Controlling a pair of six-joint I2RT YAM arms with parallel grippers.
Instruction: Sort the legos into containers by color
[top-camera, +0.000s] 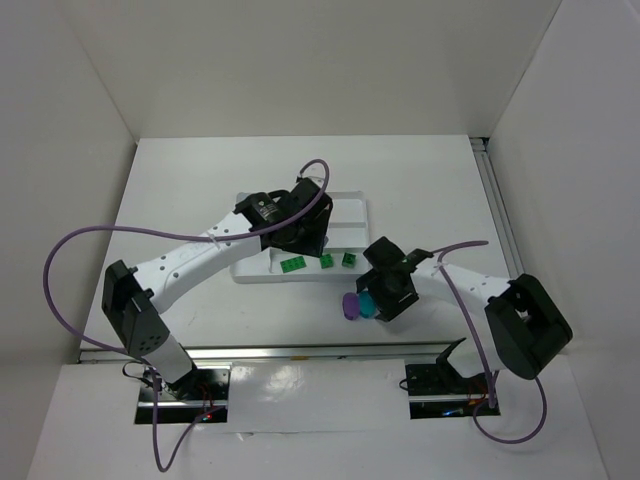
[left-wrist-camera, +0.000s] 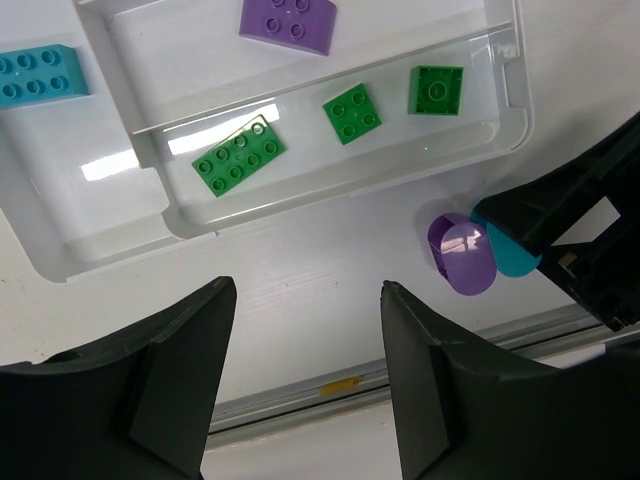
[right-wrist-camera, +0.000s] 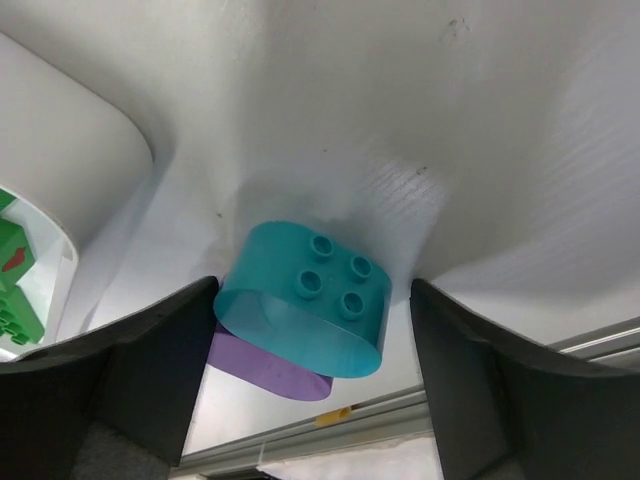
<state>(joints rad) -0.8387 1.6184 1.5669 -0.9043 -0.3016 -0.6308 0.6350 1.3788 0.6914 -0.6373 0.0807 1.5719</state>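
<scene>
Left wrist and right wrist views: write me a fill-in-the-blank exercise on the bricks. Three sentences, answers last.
The tray compartment with green bricks holds ___ of them. The oval brick beside the teal oval brick on the table is ___. The right gripper has its jaws ___ rather than shut, one on each side of the teal oval brick.
Missing words: three; purple; open.

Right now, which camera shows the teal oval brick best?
Right wrist: the teal oval brick sits centred, studs clear, inside the open right gripper. Left wrist shows only a teal sliver behind that gripper; top external, a small patch under it.
</scene>
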